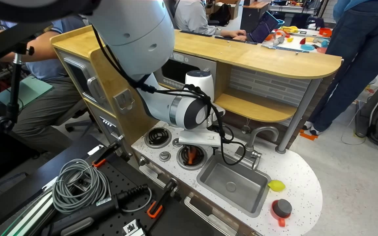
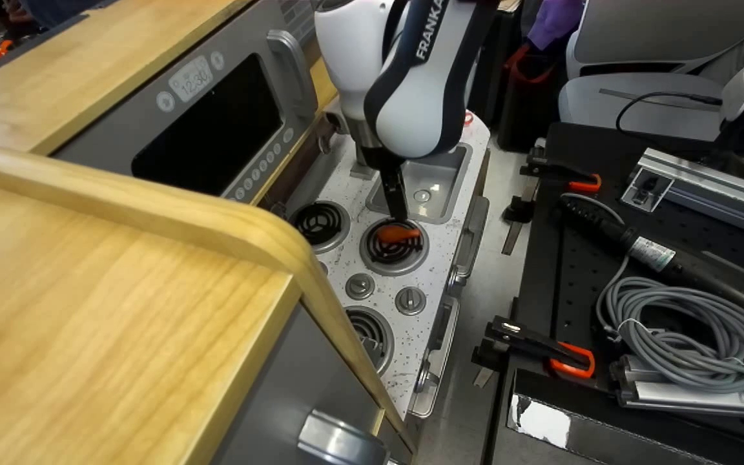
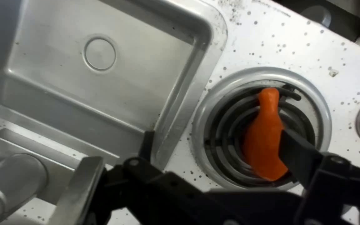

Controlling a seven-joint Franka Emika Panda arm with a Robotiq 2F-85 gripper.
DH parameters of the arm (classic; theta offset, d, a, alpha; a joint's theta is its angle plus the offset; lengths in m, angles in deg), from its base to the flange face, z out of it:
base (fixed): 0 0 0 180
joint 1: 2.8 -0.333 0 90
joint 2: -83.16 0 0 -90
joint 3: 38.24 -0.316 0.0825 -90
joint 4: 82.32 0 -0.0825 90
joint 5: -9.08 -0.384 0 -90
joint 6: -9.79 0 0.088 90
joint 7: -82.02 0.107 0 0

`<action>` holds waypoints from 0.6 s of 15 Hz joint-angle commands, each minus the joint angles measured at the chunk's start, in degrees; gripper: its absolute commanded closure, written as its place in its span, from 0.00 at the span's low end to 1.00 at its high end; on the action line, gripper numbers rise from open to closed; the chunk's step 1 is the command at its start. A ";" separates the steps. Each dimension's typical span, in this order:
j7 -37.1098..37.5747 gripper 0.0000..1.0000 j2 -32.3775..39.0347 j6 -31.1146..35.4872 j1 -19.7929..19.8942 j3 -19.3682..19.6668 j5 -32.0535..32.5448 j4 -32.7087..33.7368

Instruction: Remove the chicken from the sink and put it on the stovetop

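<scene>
The orange drumstick-shaped toy chicken (image 3: 266, 137) lies on a round black-coiled burner (image 3: 323, 125) of the white stovetop (image 2: 382, 303), just beside the grey metal rectangular sink (image 3: 130, 84); the black gripper (image 3: 216, 140) hangs released near the sink's edge, jaws wide apart; a yellow oval lemon (image 1: 277, 185) sits at the sink's opposite end

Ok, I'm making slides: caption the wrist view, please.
Orange drumstick-shaped toy chicken on a round black-coil stovetop burner, beside the grey rectangular metal sink, the black two-fingered gripper open.
</scene>
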 commanded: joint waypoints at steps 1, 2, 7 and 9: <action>-0.68 0.00 -10.40 -0.19 3.49 -0.60 -2.31 -9.94; -0.57 0.00 -12.38 -0.06 4.20 -0.27 -2.69 -11.83; -1.14 0.00 -23.01 -1.13 8.21 1.20 -5.47 -21.00; -0.98 0.00 -26.44 -1.29 8.81 2.47 -6.25 -23.21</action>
